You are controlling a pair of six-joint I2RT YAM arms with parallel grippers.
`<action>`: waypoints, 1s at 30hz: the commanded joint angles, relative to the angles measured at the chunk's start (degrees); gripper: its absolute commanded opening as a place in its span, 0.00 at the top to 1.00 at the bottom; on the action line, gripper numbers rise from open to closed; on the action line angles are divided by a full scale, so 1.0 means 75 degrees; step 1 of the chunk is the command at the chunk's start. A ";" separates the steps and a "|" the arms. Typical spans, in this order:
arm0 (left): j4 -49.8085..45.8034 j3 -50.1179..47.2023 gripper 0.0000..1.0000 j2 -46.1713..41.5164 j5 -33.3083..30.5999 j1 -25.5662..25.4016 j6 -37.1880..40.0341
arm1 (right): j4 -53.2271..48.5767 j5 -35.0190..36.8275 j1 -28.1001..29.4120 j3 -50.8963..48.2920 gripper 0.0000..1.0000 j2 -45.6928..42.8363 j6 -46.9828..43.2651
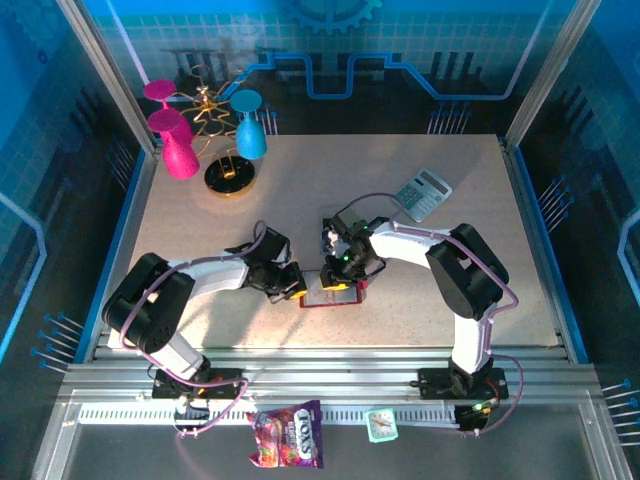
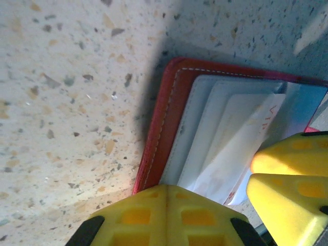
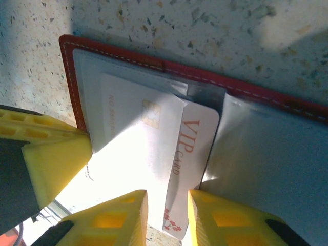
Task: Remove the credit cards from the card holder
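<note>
The red card holder (image 1: 328, 298) lies open on the table between my two grippers. Its red stitched border (image 3: 69, 92) frames grey pockets. A pinkish-white VIP card (image 3: 197, 148) sticks out of a pocket, beside a white chip card (image 3: 133, 133). My right gripper (image 3: 166, 205) is open, its yellow fingers on either side of the VIP card's free end. My left gripper (image 2: 166, 189) is shut on the holder's (image 2: 169, 118) left edge. In the top view the left gripper (image 1: 296, 288) and the right gripper (image 1: 340, 278) nearly touch over the holder.
A grey calculator (image 1: 422, 192) lies at the back right. Pink and blue goblets on a gold stand (image 1: 205, 130) sit at the back left. A candy bag (image 1: 287, 435) and a small teal packet (image 1: 381, 425) lie in front of the arm bases.
</note>
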 commanded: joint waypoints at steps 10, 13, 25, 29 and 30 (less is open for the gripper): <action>-0.0601 0.0459 0.94 0.0178 -0.0089 0.0226 0.0375 | 0.0088 -0.0191 0.0081 0.0005 0.71 -0.0607 0.0214; -0.0589 0.0535 0.93 0.0036 0.0003 0.0225 0.0352 | 0.0256 -0.0261 0.0037 -0.0134 0.71 -0.0696 0.0312; -0.0857 0.1028 0.93 0.0101 0.0312 0.0215 0.0666 | 0.1203 -0.1025 -0.0357 -0.0777 0.72 -0.0733 0.0781; -0.0856 0.1171 0.93 0.0455 0.0451 0.0206 0.0767 | 0.1343 -0.1085 -0.0411 -0.0892 0.72 -0.0680 0.0841; -0.0884 0.1200 0.94 0.0518 0.0470 0.0202 0.0792 | 0.1365 -0.1097 -0.0423 -0.0916 0.72 -0.0666 0.0853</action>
